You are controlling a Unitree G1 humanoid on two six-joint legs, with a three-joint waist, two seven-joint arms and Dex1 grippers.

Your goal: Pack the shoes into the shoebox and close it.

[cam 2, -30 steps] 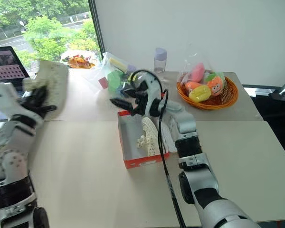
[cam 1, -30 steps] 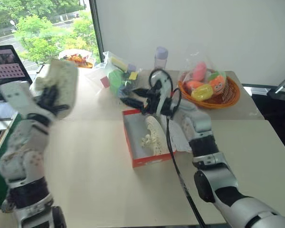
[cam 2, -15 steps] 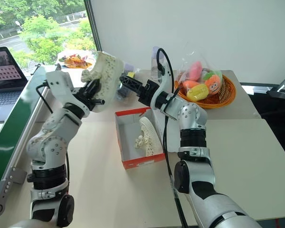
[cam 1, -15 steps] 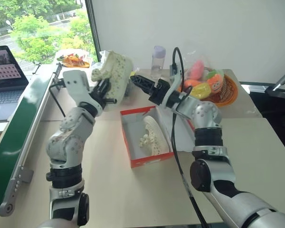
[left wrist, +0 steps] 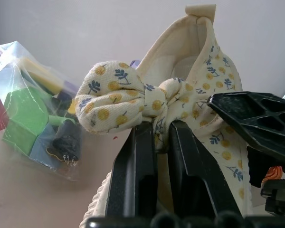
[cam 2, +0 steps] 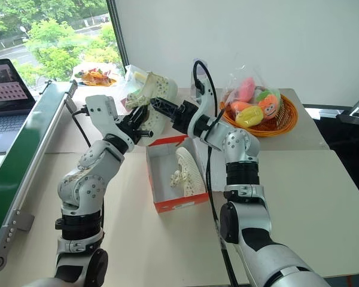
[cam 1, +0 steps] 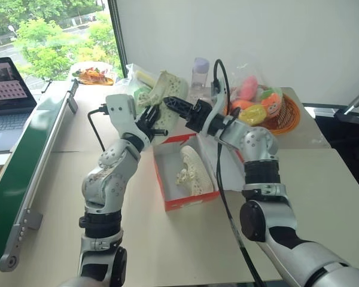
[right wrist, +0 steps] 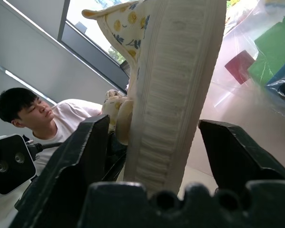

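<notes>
A: Report any legible labels.

B: No print on the shallow red cardboard shoebox (cam 1: 188,202) can be read.

A: Shoe appearance and location?

B: One cream fabric shoe with a ribbed sole and a yellow-and-blue floral bow (left wrist: 133,95) is held above the table (cam 1: 299,197), over the box's far end. The second cream shoe (cam 1: 194,170) lies inside the box.

A: Jaw states?

B: Left gripper (left wrist: 154,142): jaws narrow, pinching the bow. Right gripper (right wrist: 154,142): jaws wide, straddling the sole without contact.

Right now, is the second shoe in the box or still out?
Out. The second shoe is held in the air by the left hand, above the shoebox; the right hand straddles its sole. The first shoe lies inside.
</notes>
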